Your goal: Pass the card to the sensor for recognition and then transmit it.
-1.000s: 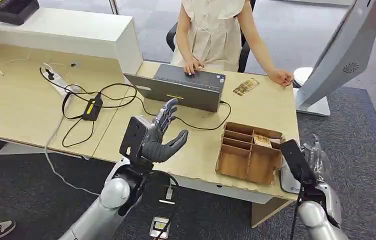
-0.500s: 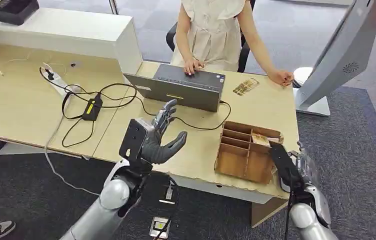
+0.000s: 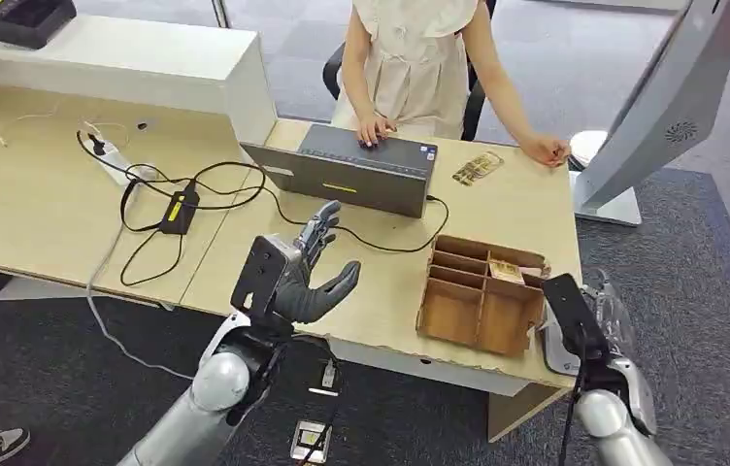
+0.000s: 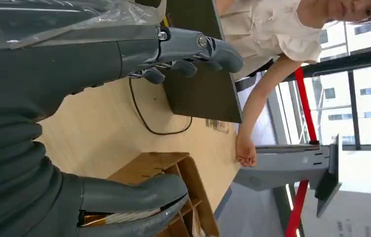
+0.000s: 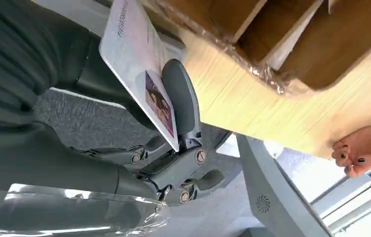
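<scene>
Right hand [image 3: 602,330] holds the card [image 5: 139,69], pinched between thumb and fingers at the table's near right corner; in the right wrist view the thumb [image 5: 181,101] presses on the card's face. Card looks white and glossy, thin and rigid, with printed text along one end and a small dark picture near the thumb; it sits tilted in the grip, its free end sticking out past the fingers toward the box. Just beyond that hand, touching nothing of it as far as I can tell, is the brown wooden divider box [image 3: 481,291] with more cards standing in a far compartment. Left hand [image 3: 305,269] hovers above the table edge, well apart from the right hand, fingers spread, holding nothing. Past the left hand's fingertips lies the dark grey open laptop [image 3: 361,170] with a cable; the sensor is likely the pale flat device under the right hand, though that is a guess. Farther out, a person in a pale dress rests one hand on the laptop and the other hand [image 3: 546,149] on the table's far edge, beside a loose patterned card [image 3: 477,168]. Progress: card is picked and in hand, so early stage. Left to do, by my read: hold it at the sensor for recognition, then hand it over, probably to the person. The card is near the sensor already.
</scene>
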Controlling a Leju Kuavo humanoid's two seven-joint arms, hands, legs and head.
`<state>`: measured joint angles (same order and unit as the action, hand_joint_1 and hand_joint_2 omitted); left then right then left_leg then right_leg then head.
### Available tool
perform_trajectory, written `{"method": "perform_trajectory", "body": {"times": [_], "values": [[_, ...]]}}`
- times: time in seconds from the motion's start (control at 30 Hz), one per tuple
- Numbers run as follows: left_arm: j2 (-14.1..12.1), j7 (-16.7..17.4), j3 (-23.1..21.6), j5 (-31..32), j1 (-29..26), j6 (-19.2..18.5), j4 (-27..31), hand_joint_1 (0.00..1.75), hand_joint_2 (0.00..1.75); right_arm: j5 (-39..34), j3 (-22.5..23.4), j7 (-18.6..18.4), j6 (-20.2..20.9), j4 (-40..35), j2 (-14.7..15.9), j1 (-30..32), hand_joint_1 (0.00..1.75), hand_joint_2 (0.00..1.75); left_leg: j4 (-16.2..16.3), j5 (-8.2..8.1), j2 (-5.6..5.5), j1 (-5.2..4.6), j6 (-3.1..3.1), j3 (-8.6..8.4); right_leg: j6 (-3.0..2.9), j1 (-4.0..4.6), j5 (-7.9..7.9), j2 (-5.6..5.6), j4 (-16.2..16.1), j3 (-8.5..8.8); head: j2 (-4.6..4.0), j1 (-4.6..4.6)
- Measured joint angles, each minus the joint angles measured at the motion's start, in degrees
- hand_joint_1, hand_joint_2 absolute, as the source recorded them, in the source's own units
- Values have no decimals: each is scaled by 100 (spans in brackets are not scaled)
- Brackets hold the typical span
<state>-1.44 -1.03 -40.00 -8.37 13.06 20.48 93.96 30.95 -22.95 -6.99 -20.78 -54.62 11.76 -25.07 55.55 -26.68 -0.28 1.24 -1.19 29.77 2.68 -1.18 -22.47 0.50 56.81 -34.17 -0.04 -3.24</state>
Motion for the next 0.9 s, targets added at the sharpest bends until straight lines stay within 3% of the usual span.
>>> {"method": "perform_trajectory", "body": {"times": [0.37, 0.9], "values": [[-48, 151, -7, -55, 2, 85, 90, 0, 175, 133, 116, -22, 151, -79, 315, 23, 175, 175, 1, 0, 1, 0, 0, 0, 0, 0, 0, 0, 0, 0, 0, 2], [-114, 223, -44, -122, 12, 96, 186, 0, 175, 1124, -42, -214, 470, 168, 223, 100, 175, 175, 0, 0, 0, 0, 0, 1, 0, 0, 0, 0, 0, -1, 0, 2]]}}
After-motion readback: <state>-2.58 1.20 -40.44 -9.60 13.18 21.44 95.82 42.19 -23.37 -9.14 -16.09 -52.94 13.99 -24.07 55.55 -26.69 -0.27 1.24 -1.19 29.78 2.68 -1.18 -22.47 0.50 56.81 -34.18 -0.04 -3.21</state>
